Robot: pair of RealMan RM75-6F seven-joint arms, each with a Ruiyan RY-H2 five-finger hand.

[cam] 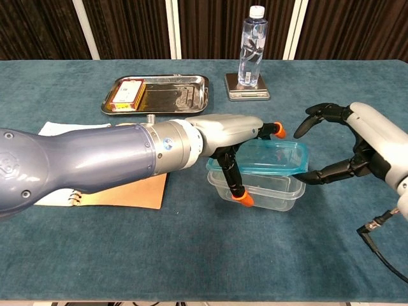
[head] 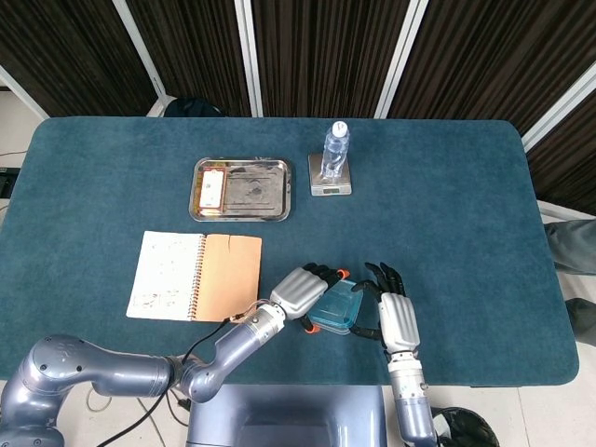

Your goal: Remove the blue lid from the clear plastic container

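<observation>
The clear plastic container [cam: 255, 188] sits on the blue table [cam: 191, 255] near its front edge, just right of the spiral notebook [head: 197, 277], with the blue lid [cam: 264, 157] resting on top, apparently loose rather than snapped down. The left hand [cam: 233, 137] grips the container's left end, one orange-tipped digit at its near wall, the other at its far side. The right hand [cam: 354, 143] is spread and curved at the lid's right edge, one fingertip close to the rim; whether it touches cannot be told. To do this well, the left hand should pin the container down while the right pinches the lid's edge and lifts it steadily upward, without dragging the container.
</observation>
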